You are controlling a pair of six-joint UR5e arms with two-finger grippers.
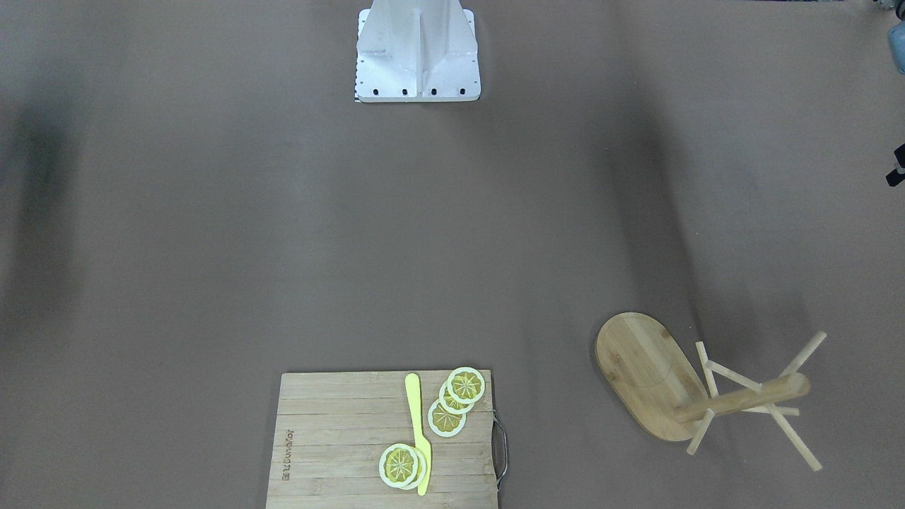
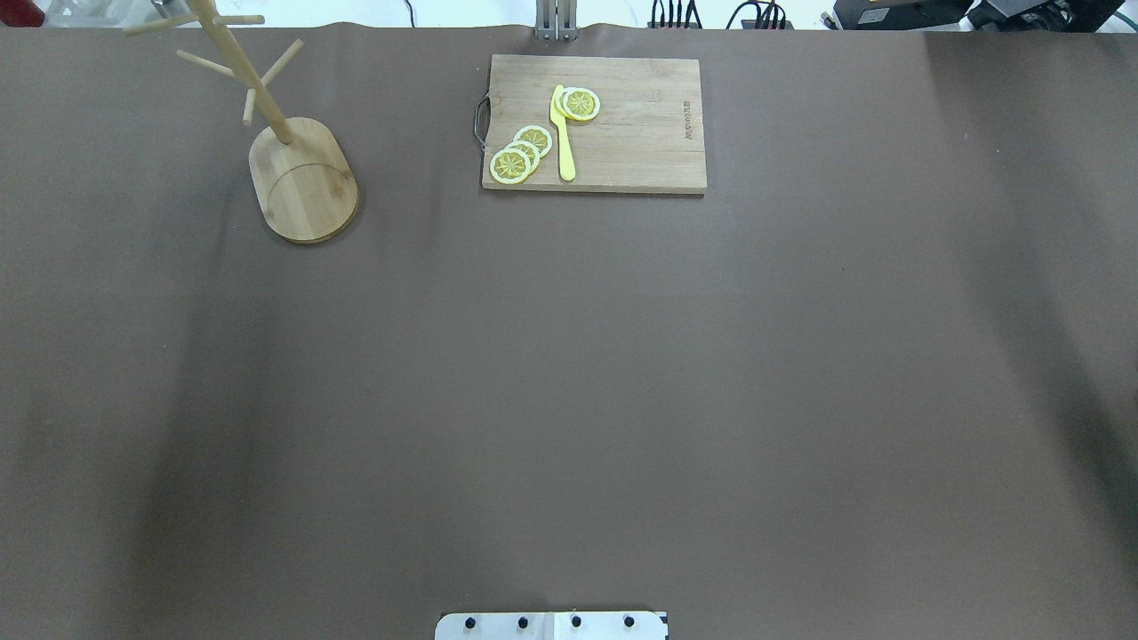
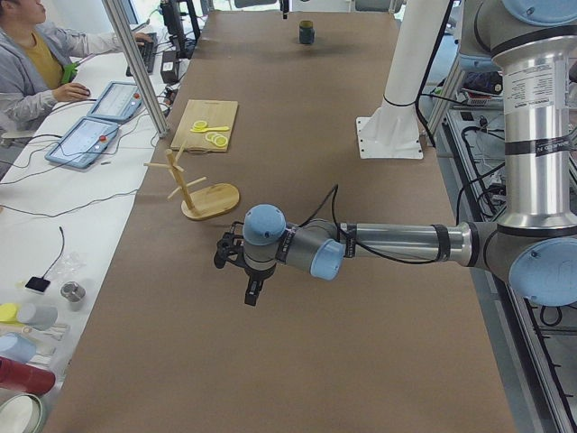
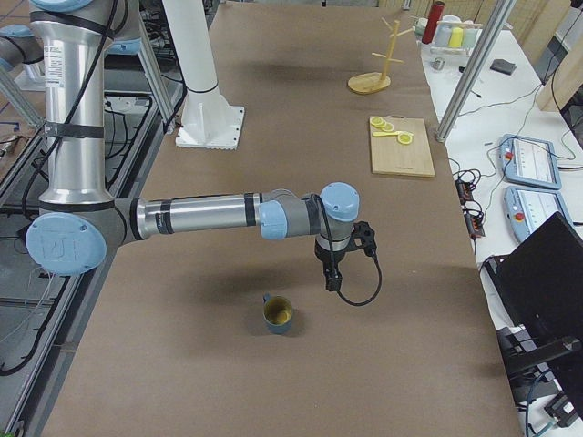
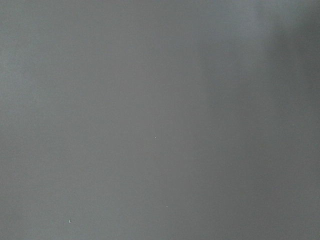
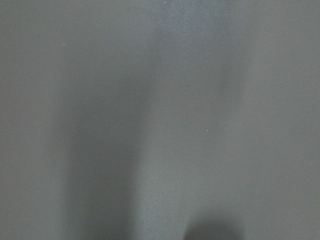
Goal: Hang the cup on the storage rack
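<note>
The slate-blue cup (image 4: 278, 314) with its yellow-olive inside stands upright on the brown table near the robot's right end; it also shows far off in the exterior left view (image 3: 306, 32). The bamboo storage rack (image 2: 302, 182) stands upright at the far left, with bare pegs (image 1: 735, 378) (image 3: 203, 191) (image 4: 369, 80). My right gripper (image 4: 332, 278) points down above the table, just beyond the cup and apart from it. My left gripper (image 3: 252, 290) points down over bare table, nearer than the rack. I cannot tell whether either gripper is open or shut.
A slatted cutting board (image 2: 594, 124) with lemon slices (image 2: 520, 153) and a yellow knife (image 2: 563, 133) lies at the far middle. The white robot base (image 1: 417, 49) stands at the near edge. Operators' tablets and bottles lie on a side bench (image 3: 86, 135).
</note>
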